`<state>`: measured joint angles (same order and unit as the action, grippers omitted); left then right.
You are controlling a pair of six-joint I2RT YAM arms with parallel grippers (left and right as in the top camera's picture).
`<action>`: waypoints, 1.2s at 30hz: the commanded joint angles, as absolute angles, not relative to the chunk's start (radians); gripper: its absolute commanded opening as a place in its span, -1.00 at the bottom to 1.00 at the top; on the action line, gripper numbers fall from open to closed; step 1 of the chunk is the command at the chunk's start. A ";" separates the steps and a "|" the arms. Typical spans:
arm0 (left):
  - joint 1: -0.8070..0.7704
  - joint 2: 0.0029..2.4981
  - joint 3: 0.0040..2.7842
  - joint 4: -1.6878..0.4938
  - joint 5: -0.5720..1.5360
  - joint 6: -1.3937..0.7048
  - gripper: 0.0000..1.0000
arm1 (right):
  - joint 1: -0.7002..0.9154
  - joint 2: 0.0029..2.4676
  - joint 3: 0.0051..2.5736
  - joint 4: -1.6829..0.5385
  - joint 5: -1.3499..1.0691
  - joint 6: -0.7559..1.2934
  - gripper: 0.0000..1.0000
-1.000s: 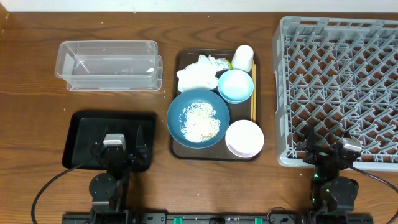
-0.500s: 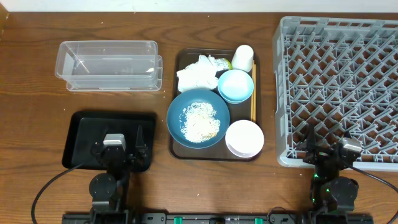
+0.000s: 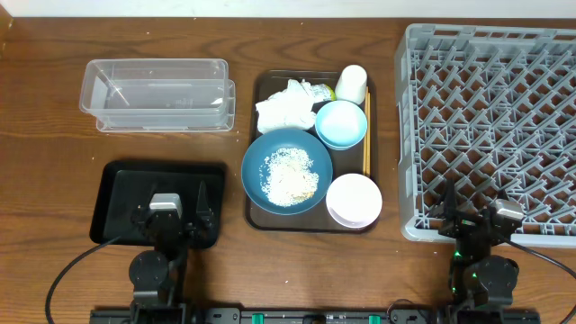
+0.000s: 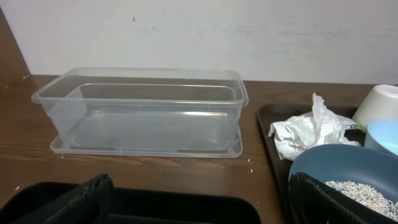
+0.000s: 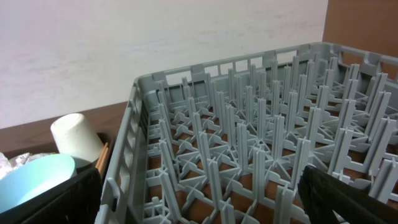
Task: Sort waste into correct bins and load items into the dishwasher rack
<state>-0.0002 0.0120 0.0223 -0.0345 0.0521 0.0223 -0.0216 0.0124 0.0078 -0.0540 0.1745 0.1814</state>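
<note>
One rack [image 3: 486, 117] at right end effector [image 3: 472, 205]

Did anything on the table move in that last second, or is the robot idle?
Nothing visibly changed. The left gripper and right gripper stay open and parked at the near edge; the blue bowl and the rack sit where they were.

clear glossy plastic bin [image 4: 143, 115], grey plastic rack [image 3: 490, 126]
</note>
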 commanded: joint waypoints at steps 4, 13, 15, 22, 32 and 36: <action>0.005 0.005 0.004 -0.068 0.041 0.017 0.85 | -0.008 0.005 0.006 -0.056 0.175 0.175 0.98; 0.005 0.005 0.004 -0.068 0.040 0.017 0.85 | -0.008 0.005 0.006 -0.056 0.175 0.175 0.99; 0.006 0.005 0.004 -0.068 0.041 0.017 0.85 | -0.008 0.005 0.006 -0.056 0.175 0.175 0.99; 0.006 0.005 0.004 -0.068 0.033 0.017 0.85 | -0.008 0.005 0.006 -0.056 0.175 0.175 0.98; 0.004 0.005 0.004 -0.036 0.575 -0.453 0.86 | -0.008 0.005 0.006 -0.056 0.175 0.175 0.99; 0.004 0.005 0.005 0.033 0.579 -0.550 0.85 | -0.008 0.005 0.006 -0.056 0.175 0.175 0.99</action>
